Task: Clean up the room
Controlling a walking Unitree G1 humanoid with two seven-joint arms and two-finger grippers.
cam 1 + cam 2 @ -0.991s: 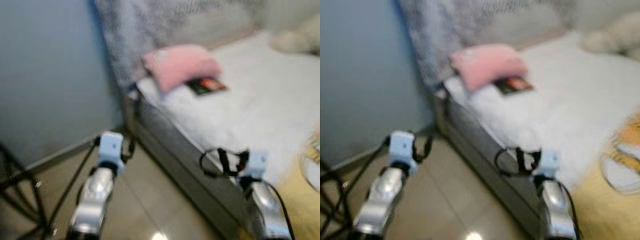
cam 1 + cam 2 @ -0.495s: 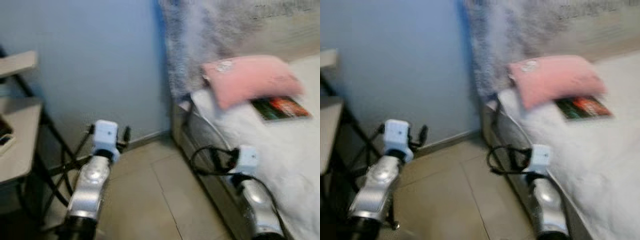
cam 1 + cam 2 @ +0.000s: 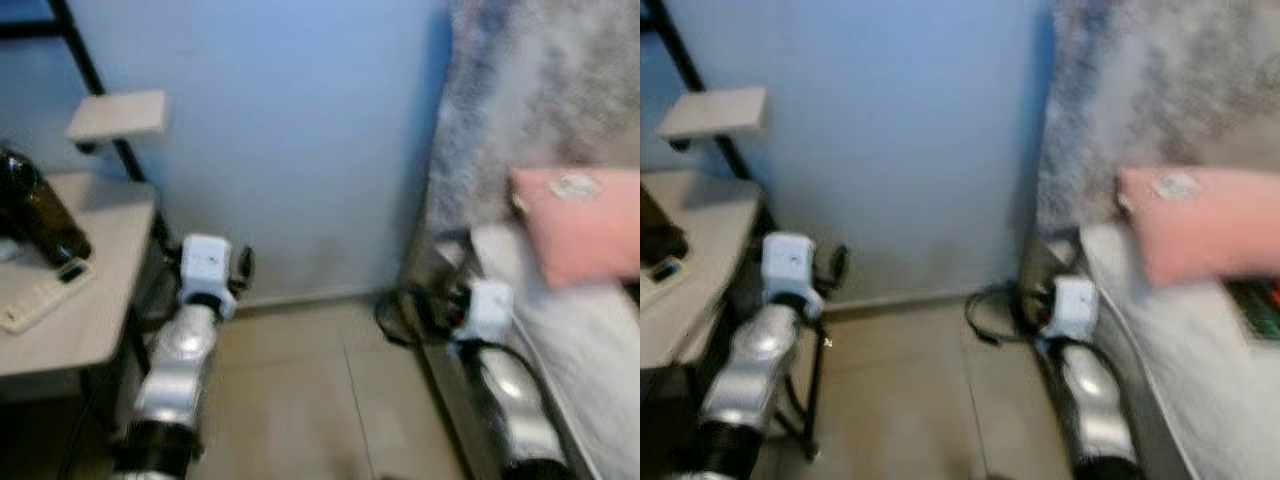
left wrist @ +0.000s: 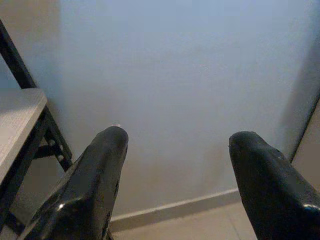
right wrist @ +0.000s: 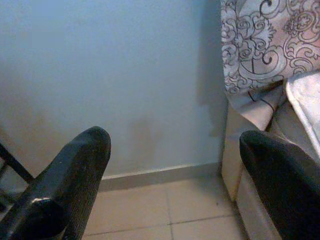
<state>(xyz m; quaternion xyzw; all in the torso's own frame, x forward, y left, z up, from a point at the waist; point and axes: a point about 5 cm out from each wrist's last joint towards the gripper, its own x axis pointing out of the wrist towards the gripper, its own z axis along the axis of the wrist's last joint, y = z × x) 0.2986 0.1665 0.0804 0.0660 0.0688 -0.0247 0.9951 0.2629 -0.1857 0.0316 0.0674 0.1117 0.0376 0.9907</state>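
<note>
I am facing the plain blue wall (image 3: 300, 150), and I place everything against it. My left gripper (image 4: 175, 150) hangs low in front of the wall, its two long black fingers (image 4: 90, 190) spread wide apart with nothing between them. My right gripper (image 5: 175, 165) is also held before the wall, nearer the bed end, and its fingers are likewise well apart and empty.

To the right of the wall stands the bed with a pale fluffy cover (image 3: 590, 350), its grey side panel meeting the wall's corner under a patterned grey-and-white curtain (image 5: 270, 45). On the bed, well beyond my right gripper and higher than it, lies the soft pink rectangular pillow (image 3: 580, 225); a dark book with a red and green cover (image 3: 1260, 305) peeks out just beside the pillow's lower edge.

To the left of the wall is a pale-topped table on a black metal frame (image 3: 100, 310), close beside my left arm. On it stand a dark brown glass bottle (image 3: 40, 215) and a flat white remote-like object (image 3: 40, 295), blurred.

The floor along the wall's base is beige tile (image 5: 165, 210).
</note>
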